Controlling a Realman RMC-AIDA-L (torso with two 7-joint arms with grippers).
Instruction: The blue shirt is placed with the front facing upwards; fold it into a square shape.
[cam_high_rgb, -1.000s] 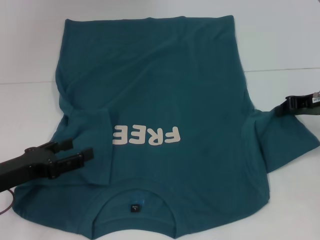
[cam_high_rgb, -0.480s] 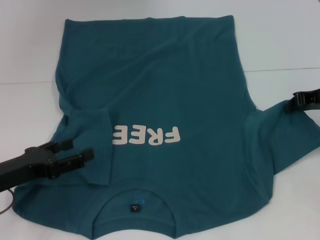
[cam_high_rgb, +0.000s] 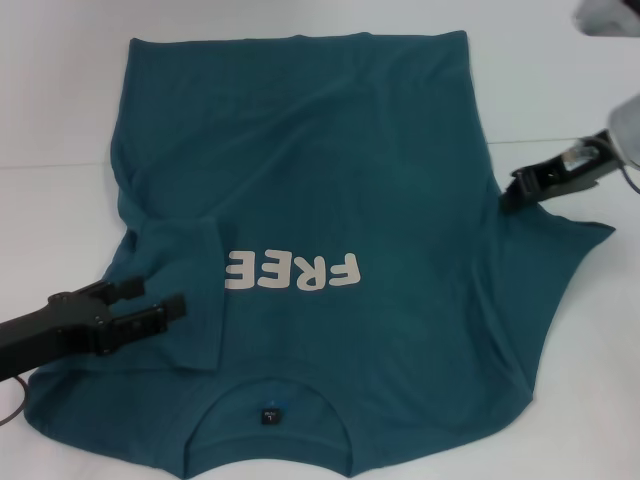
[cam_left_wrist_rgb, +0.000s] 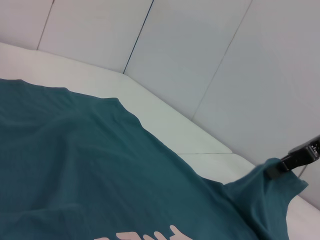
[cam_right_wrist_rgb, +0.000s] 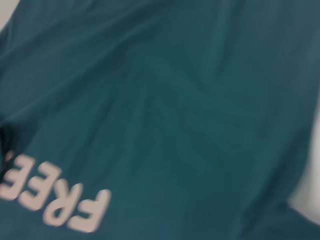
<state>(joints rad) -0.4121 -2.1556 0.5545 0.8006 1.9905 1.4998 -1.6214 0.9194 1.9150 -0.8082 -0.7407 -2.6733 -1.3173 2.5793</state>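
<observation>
Soft teal blue shirt (cam_high_rgb: 330, 180), wrinkled, on white worktop (cam_high_rgb: 60, 100); right gripper (cam_high_rgb: 512, 190) jaws clamped on sleeve, left gripper (cam_high_rgb: 160, 305) jaws apart

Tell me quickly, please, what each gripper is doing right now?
Left gripper: open, over the folded-in sleeve of the blue shirt, holding nothing.
Right gripper: shut on the shirt's other sleeve, lifting it.

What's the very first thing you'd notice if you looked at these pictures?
The big blue shirt spread across the white table, with pale FREE lettering on its chest. The right gripper pinches the sleeve on the robot's right and lifts it inward. The left gripper hovers open above the folded-in left sleeve.
</observation>
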